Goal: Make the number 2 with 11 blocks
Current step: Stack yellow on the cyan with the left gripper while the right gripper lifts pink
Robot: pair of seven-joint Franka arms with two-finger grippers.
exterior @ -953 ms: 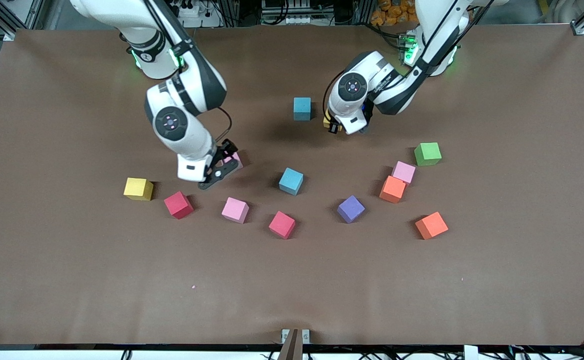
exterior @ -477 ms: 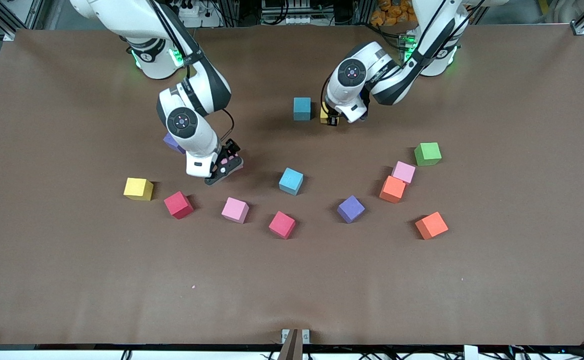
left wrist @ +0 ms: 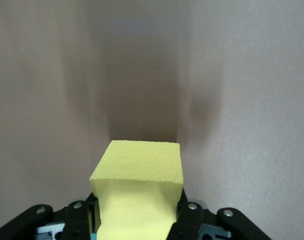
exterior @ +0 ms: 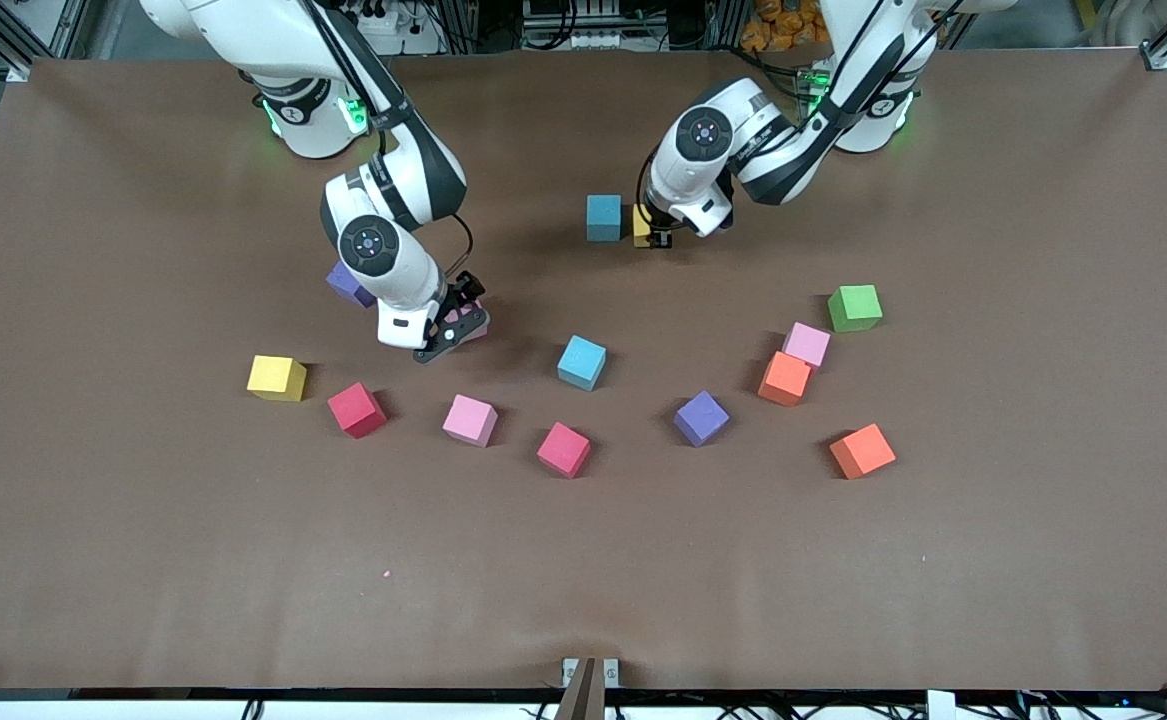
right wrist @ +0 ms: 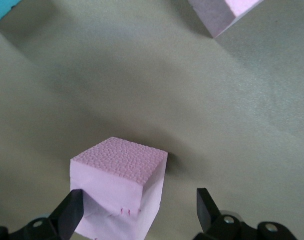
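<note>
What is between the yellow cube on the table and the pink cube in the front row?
In the front view, one red cube sits between the yellow cube and the pink cube, touching neither. Bare table lies on each side of it.

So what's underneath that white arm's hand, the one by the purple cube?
A pink cube sits on the table between the right gripper's open fingers. The arm covers part of the purple cube.

table [exterior: 993, 560]: brown mat | loose on it: cubes, yellow [exterior: 276, 377], red [exterior: 356, 410], pink [exterior: 469, 419], cyan [exterior: 581, 362], purple [exterior: 700, 417], orange [exterior: 861, 451], green [exterior: 854, 307]
</note>
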